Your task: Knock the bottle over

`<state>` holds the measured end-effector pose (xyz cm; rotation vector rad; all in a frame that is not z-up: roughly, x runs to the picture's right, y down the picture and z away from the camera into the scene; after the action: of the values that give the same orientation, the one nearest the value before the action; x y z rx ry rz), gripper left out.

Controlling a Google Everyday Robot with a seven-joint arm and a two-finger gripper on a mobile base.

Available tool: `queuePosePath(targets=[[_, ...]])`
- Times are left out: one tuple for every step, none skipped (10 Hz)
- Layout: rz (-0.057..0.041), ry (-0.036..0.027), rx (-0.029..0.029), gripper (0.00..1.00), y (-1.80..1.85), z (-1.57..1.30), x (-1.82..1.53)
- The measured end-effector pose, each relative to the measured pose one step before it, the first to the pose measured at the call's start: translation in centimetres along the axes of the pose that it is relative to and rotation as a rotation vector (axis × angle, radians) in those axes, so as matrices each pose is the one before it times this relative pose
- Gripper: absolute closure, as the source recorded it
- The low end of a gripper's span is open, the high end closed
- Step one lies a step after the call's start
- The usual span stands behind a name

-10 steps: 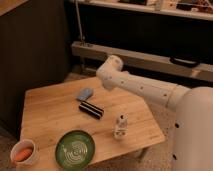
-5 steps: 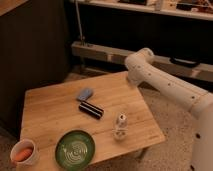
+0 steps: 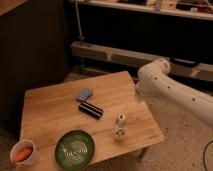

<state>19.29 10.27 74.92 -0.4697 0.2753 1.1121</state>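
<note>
Wooden table (image 3: 50,107) holds the upright bottle (image 3: 120,125); gripper seemingly out of view, state unknowable.

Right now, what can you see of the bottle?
The bottle is small, clear plastic, with a pale cap and whitish label. It stands upright on the wooden table near its front edge, beside the green plate, touching nothing else. The tool is out of view; only the arm shows.

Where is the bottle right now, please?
Camera view: the bottle stands upright right of the green plate, front-right of the black box; the pincer is not visible.
</note>
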Motion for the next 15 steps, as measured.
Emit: queuePosePath(targets=[[0.01734, 0.00631, -0.00513, 0.80, 0.650, -0.327, 2.825], [0.00776, 0.00121, -0.00096, 0.80, 0.316, -0.246, 1.796], [0.01157, -0.00257, 0.00682, 0.80, 0.678, -0.527, 2.924], [0.00146, -0.01272, 0.01746, 0.80, 0.735, -0.634, 1.519], [-0.00652, -0.02164, 0.01790, 0.80, 0.475, -0.568, 0.677], [-0.00764, -0.02293, 0.00182, 0.80, 0.309, -0.268, -0.110], [-0.01762, -0.02393, -0.00600, 0.80, 0.190, -0.048, -0.567], [-0.03998, -0.03668, -0.01912, 0.80, 0.416, 0.104, -1.754], [-0.02973, -0.02183, -0.01438, 0.80, 0.545, 0.000, -1.439], [-0.03986, -0.02698, -0.02434, 0.80, 0.820, 0.024, -1.679], [-0.05412, -0.04548, -0.06127, 0.80, 1.199, -0.143, -2.231], [-0.03563, -0.02138, -0.03830, 0.80, 0.820, 0.041, -1.422], [-0.02828, -0.00602, -0.02469, 0.80, 0.740, 0.072, -1.035], [-0.03545, 0.00499, -0.02113, 0.80, 1.016, -0.161, -1.097], [-0.01929, 0.02631, 0.00439, 0.80, 0.622, -0.200, -0.608]])
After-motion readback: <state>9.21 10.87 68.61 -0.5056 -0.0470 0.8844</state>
